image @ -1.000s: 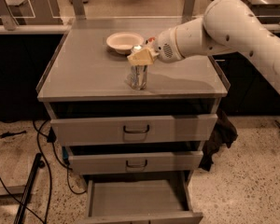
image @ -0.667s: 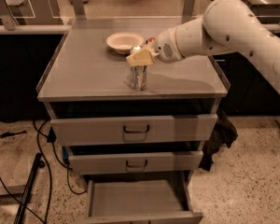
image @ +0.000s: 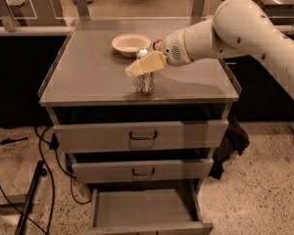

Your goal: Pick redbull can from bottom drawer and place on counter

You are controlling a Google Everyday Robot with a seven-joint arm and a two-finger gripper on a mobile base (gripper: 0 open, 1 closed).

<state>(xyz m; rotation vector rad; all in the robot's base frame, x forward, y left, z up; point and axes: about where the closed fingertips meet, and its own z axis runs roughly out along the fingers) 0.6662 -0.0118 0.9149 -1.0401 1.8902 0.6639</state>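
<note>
Jaws straddle slim silvery-grey redbull can (image: pixel 145 83) upright on grey metal desk (image: pixel 88 75); they are open, not clamping it.

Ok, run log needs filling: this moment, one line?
slim silvery can upright on grey counter | hand at can's top | lowest grey drawer open

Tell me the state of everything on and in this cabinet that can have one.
redbull can: upright on the counter, near its front edge
gripper: against the can's upper part
bottom drawer: pulled open, nothing visible inside
top drawer: pushed in
middle drawer: pushed in
bowl: upright, behind the can
</note>
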